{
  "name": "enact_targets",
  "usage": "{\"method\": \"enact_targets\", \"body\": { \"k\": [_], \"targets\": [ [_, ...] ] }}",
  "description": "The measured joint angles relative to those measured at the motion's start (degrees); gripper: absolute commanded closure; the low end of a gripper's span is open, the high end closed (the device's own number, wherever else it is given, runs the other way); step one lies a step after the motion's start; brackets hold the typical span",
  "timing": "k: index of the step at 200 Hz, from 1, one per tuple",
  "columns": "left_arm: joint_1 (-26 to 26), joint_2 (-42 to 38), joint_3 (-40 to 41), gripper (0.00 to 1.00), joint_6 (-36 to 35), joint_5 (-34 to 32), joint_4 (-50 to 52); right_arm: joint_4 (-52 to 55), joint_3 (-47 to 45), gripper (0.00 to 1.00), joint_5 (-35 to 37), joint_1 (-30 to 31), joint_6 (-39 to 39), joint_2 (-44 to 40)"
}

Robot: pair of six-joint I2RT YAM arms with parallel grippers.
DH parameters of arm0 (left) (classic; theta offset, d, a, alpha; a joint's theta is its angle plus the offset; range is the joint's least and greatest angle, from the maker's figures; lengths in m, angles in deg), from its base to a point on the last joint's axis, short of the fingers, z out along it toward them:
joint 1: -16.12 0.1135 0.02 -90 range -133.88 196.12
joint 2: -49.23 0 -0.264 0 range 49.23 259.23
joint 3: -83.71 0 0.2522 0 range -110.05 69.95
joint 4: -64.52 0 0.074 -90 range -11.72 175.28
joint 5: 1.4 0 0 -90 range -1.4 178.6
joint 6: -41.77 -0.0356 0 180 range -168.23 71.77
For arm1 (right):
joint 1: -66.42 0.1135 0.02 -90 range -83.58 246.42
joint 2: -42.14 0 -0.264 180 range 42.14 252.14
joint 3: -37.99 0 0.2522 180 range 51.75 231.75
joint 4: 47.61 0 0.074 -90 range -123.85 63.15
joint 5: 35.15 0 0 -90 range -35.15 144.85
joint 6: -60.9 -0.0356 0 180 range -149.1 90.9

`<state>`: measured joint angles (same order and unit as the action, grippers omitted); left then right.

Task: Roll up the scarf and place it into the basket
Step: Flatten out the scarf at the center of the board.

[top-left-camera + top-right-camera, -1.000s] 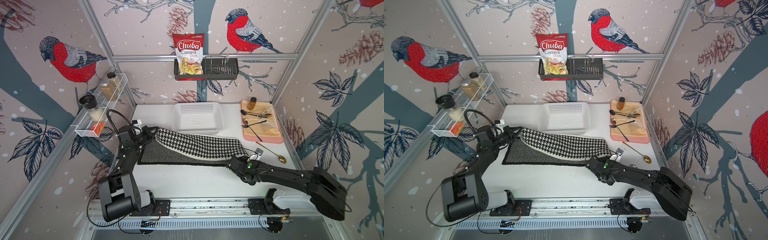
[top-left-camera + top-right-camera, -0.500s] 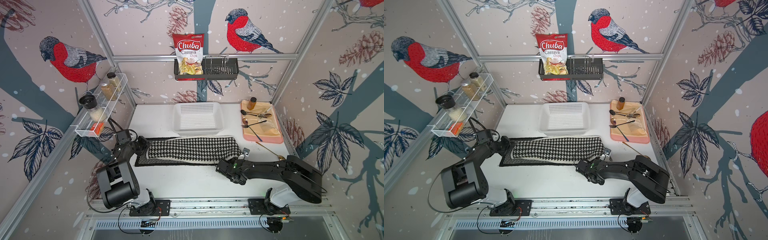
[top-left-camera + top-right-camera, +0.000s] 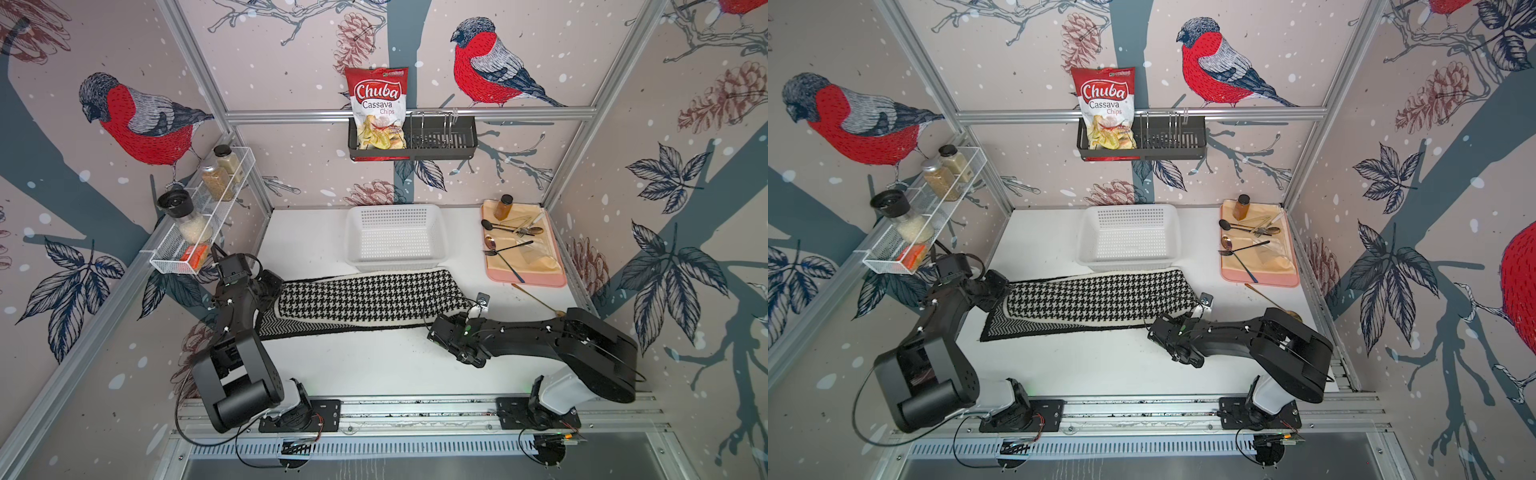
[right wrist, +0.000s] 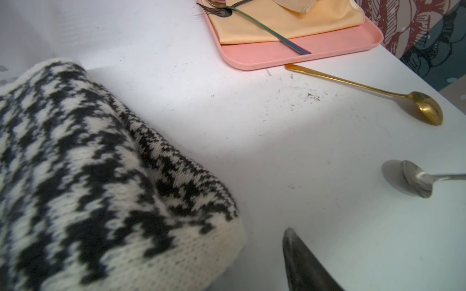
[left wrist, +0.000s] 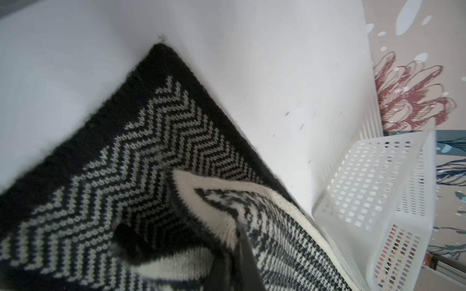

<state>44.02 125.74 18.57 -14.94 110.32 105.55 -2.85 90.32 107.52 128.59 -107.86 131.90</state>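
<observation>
My stereo head looks down from high at the front, facing the back wall (image 3: 519,174), far enough off to hold the whole table (image 3: 374,365); both top views overlap almost fully. My left wrist camera sits close over the scarf (image 5: 141,141), looking along the table toward the basket (image 5: 365,189). My right wrist camera hangs low at the scarf's other end, facing the pink tray (image 4: 252,56). The wrist views share the scarf, the tabletop and some of the wall.
</observation>
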Motion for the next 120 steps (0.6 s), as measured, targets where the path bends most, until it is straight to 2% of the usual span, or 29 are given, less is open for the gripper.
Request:
{"method": "enact_targets", "body": {
  "k": [21,39,55,75,92,120],
  "targets": [
    [0.0,-2.7,-3.2,0.98,-1.0,-3.3,3.7,-2.1,0.1,0.37,-1.1,-0.9,2.5,1.3],
    [0.0,-5.3,-3.3,0.97,-2.0,-7.1,3.2,-4.3,-0.4,0.32,-2.4,-1.7,4.8,1.7],
    [0.0,-4.5,-1.2,0.97,-2.2,-10.4,3.1,-7.8,-1.9,0.26,-4.4,-0.8,9.1,0.0],
    [0.1,-1.2,-0.5,0.97,-2.2,-12.9,4.5,-14.7,-5.2,0.21,-8.2,1.7,17.5,-7.3],
    [0.2,0.7,-0.4,0.97,-2.4,-13.9,4.5,-21.4,-8.0,0.21,-13.8,1.9,25.4,-14.7],
    [0.2,1.6,0.3,0.97,-3.0,-13.7,3.7,-25.7,-10.1,0.23,-23.6,-3.3,33.4,-26.1]
  ]
}}
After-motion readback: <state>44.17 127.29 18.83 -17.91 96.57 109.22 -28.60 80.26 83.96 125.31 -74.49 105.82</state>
